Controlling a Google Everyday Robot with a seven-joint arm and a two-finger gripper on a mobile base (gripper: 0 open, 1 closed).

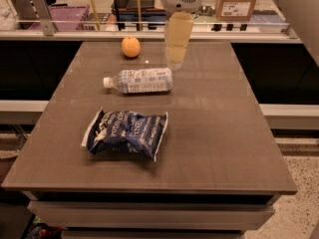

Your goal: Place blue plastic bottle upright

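Bottle (139, 80) lies on its side mid-worktop (224, 133), cap to the left, between orange (130, 47) and bag (124, 133). Claw (177, 54) hangs beyond the bottle, clear of it; its state cannot be told.

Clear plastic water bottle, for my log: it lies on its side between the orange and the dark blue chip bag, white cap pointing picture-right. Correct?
No: the camera view shows the clear plastic water bottle with its white cap pointing picture-left; the rest holds. The gripper hovers beyond it, right of the round orange.
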